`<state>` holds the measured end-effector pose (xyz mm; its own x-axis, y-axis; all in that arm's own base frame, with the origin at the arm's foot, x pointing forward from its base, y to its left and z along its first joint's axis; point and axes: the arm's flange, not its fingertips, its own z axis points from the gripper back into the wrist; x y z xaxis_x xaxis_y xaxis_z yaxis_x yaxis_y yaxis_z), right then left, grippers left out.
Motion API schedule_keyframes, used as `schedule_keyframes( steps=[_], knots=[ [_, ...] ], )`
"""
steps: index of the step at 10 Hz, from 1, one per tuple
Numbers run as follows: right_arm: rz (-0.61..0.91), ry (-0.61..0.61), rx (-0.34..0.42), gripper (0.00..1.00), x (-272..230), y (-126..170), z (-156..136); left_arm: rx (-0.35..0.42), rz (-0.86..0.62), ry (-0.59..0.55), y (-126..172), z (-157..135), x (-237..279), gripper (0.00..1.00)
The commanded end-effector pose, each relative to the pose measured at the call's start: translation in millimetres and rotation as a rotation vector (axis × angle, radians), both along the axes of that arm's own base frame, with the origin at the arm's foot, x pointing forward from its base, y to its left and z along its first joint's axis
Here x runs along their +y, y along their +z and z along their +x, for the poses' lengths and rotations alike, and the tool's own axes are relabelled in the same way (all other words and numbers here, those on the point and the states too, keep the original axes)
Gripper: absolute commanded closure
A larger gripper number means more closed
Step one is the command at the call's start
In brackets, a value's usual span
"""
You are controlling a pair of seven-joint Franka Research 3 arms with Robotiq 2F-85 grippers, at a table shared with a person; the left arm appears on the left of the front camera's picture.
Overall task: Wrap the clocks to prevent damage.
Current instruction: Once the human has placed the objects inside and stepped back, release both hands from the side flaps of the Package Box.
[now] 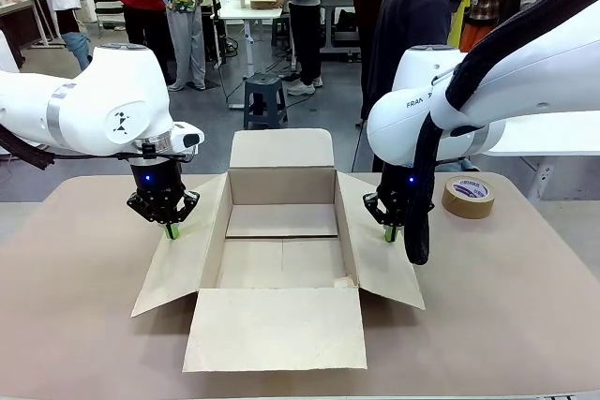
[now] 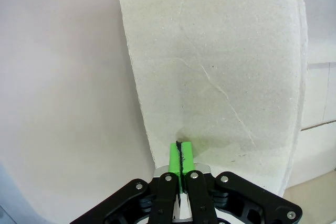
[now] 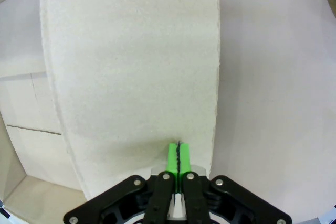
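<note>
Open cardboard box (image 1: 281, 185) sat mid worktop (image 1: 75, 306), all four flaps folded out, inside bare. Left end effector (image 1: 171, 230) (image 2: 179, 150) had its green pads pressed together, gripping nothing, tip down on the left flap (image 1: 183, 259) (image 2: 220, 66) near its outer edge. Right end effector (image 1: 390, 232) (image 3: 178, 156) was the same: pads pressed together, nothing pinched, tip on the right flap (image 1: 380, 264) (image 3: 136, 66) near its outer edge. Brown tape roll (image 1: 468, 196) lay flat on the worktop just right of the right arm. Person (image 1: 408, 25) stood at the far side behind the box. Clocks: could not tell where they were.
</note>
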<state>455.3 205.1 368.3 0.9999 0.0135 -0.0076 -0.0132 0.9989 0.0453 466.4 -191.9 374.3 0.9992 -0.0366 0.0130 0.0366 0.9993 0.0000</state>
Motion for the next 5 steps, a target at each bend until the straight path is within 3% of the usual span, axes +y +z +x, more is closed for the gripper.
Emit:
schedule_keyframes(
  steps=[1, 5],
  knots=[
    [-0.001, -0.002, 0.003, 0.99, -0.4, -1.3, -0.1, 0.003, 0.016, 0.003, -0.7, -0.8, 1.1, 1.0],
    [-0.001, -0.002, 0.003, 0.99, -0.4, -1.3, -0.1, 0.003, 0.016, 0.003, -0.7, -0.8, 1.1, 1.0]
  ],
)
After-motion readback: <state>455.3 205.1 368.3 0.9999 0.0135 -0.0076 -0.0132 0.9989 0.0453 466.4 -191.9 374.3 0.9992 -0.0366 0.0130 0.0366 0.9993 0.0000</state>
